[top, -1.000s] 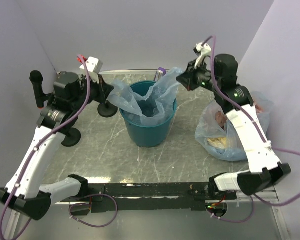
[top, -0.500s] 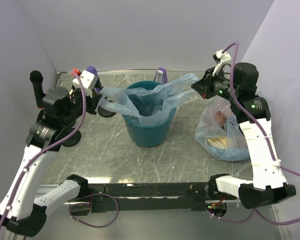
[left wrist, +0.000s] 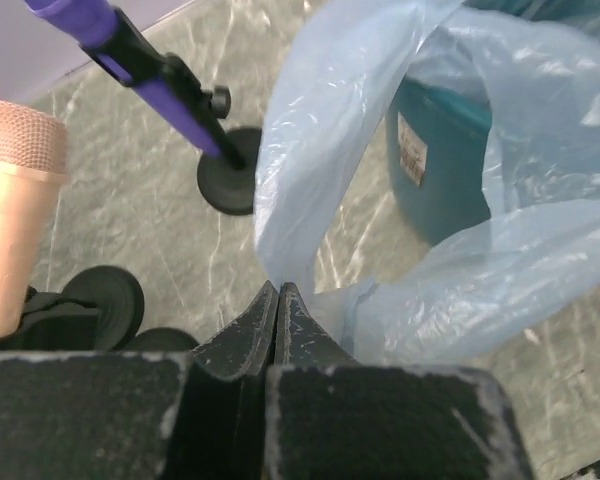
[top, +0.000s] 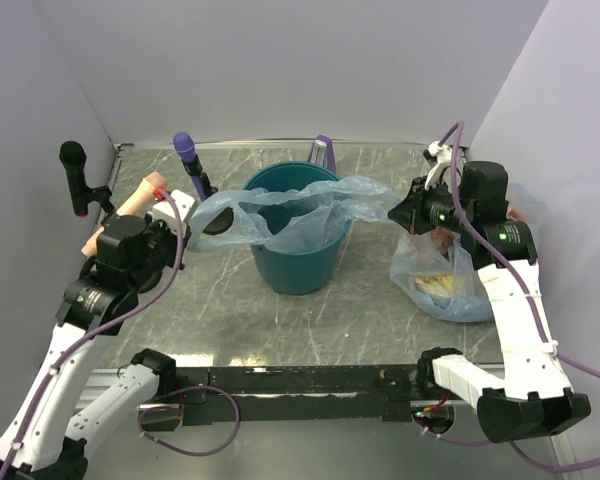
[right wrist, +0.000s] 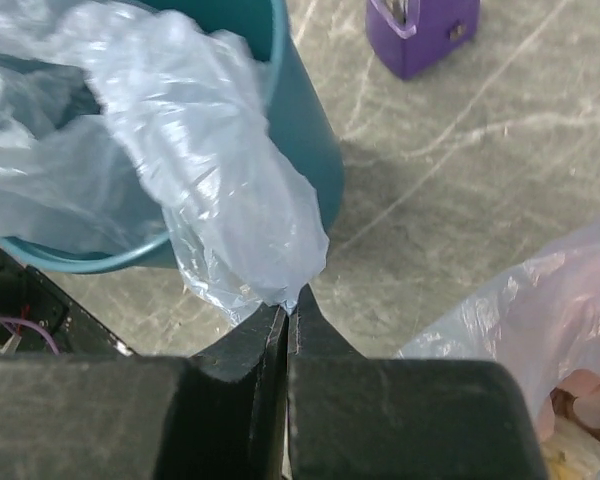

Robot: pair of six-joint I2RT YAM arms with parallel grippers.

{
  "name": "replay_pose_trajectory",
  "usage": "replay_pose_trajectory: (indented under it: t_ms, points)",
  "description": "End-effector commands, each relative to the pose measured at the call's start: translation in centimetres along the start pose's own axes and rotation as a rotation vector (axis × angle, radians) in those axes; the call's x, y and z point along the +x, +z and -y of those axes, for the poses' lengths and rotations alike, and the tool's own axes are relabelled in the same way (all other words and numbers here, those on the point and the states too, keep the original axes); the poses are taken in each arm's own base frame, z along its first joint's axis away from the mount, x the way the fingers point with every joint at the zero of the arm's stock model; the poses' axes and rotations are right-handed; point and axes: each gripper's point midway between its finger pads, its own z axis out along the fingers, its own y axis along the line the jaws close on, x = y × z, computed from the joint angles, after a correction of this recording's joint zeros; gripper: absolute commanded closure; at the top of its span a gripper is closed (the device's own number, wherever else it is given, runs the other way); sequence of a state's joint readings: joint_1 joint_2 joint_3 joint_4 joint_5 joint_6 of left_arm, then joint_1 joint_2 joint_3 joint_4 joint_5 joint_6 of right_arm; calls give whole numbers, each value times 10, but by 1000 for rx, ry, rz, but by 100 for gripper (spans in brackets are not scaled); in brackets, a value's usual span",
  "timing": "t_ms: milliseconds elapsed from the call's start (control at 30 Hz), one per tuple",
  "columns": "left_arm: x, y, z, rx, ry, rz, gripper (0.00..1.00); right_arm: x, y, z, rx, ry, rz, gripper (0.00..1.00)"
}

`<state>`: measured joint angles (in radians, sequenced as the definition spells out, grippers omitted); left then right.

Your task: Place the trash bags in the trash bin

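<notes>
The pale-blue trash bag (top: 295,215) is stretched across the mouth of the teal trash bin (top: 298,262), its middle sagging inside. My left gripper (top: 192,214) is shut on the bag's left edge (left wrist: 310,180), left of the bin's rim (left wrist: 450,110). My right gripper (top: 398,213) is shut on the bag's right edge (right wrist: 230,200), right of the bin (right wrist: 300,120). Both edges are held outside the rim, higher than its top.
A clear bag (top: 450,270) stuffed with yellow and pink items lies under my right arm. A purple-topped stand (top: 187,155), a black microphone stand (top: 75,175) and a pink microphone (top: 130,205) stand at the left. A purple block (top: 323,148) sits behind the bin.
Both grippers have moved outward and down, pulling the bag's edges apart and lowering them toward the bin's rim. The bag now spreads flatter across the bin.
</notes>
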<state>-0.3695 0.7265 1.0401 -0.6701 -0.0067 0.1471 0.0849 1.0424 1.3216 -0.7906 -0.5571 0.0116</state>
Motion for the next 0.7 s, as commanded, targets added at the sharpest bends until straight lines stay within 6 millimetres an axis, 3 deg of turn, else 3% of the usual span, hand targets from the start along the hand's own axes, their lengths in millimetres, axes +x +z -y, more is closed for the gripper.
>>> replay_pose_trajectory:
  t_ms: [0, 33, 67, 133, 200, 233, 300, 400, 467, 567, 667]
  points:
    - [-13, 6, -3, 3, 42, 29, 97, 2, 6, 10, 22, -7, -31, 100]
    - [-22, 3, -3, 14, 49, 36, 85, -4, 1, 7, 14, -32, -19, 94]
    - [-30, -2, -2, 25, 60, 42, 69, -13, -7, 1, 4, -82, 8, 79]
    - [-55, -20, -6, 28, 84, 80, 34, -28, -27, -6, 17, -190, 52, 59]
    - [-79, -43, -9, 30, 118, 116, 20, -40, -48, -12, 49, -286, 94, 48]
    - [-98, -61, -11, 31, 133, 158, 17, -45, -58, -16, 53, -334, 116, 45]
    - [-112, -77, -4, 80, 180, 193, 17, -48, -72, -31, 16, -434, 162, 38]
    - [-125, -78, 25, 253, 210, 252, 16, -43, -79, -59, -128, -563, 218, 25]
    - [-134, -65, 43, 363, 182, 260, 16, -41, -75, -67, -180, -621, 223, 21]
    - [-145, -45, 64, 499, 207, 268, 7, -45, -67, -76, -235, -763, 232, 20]
    - [-154, -20, 84, 598, 280, 279, 5, -53, -49, -83, -279, -899, 236, 20]
